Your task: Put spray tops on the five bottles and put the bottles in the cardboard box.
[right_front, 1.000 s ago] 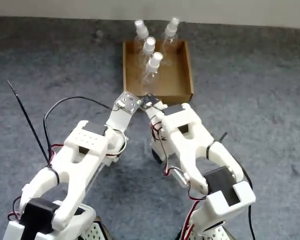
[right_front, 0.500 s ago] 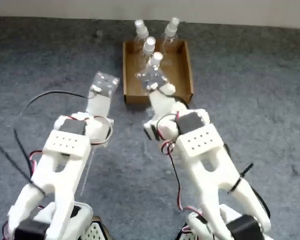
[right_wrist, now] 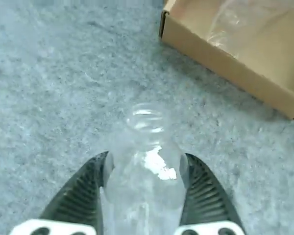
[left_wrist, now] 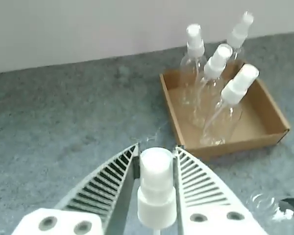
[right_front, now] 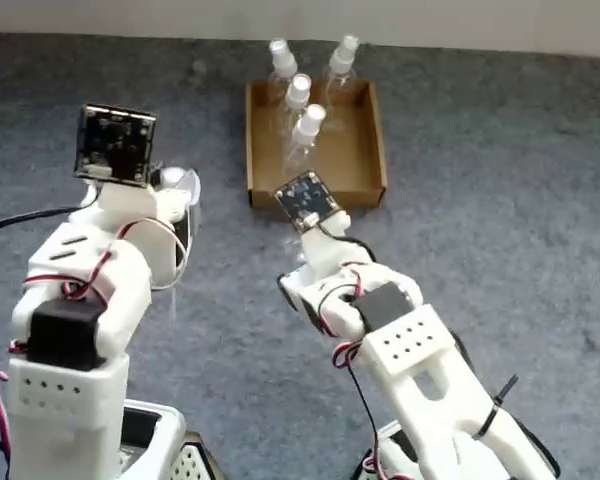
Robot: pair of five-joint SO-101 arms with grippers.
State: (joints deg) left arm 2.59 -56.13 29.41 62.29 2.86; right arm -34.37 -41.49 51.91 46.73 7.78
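My left gripper (left_wrist: 157,152) is shut on a white spray top (left_wrist: 157,188), which stands upright between its fingers; the arm is raised at the table's left, its camera board (right_front: 117,145) facing up. My right gripper (right_wrist: 145,159) is shut on a clear bottle (right_wrist: 146,166) whose neck is open and bare, held just in front of the cardboard box (right_wrist: 220,66). That bottle's mouth (left_wrist: 264,203) also shows in the left wrist view. The box (right_front: 366,186) holds several clear bottles (right_front: 306,130) with white spray tops, standing upright.
Grey carpet covers the table all around. The box sits at the far middle near the pale back wall. Black and red cables trail beside both arms' bases. Open carpet lies left and right of the box.
The two grippers were close together at the box's front edge. The left arm has swung left and risen with the spray top. The right wrist went toward the box, then drew back.
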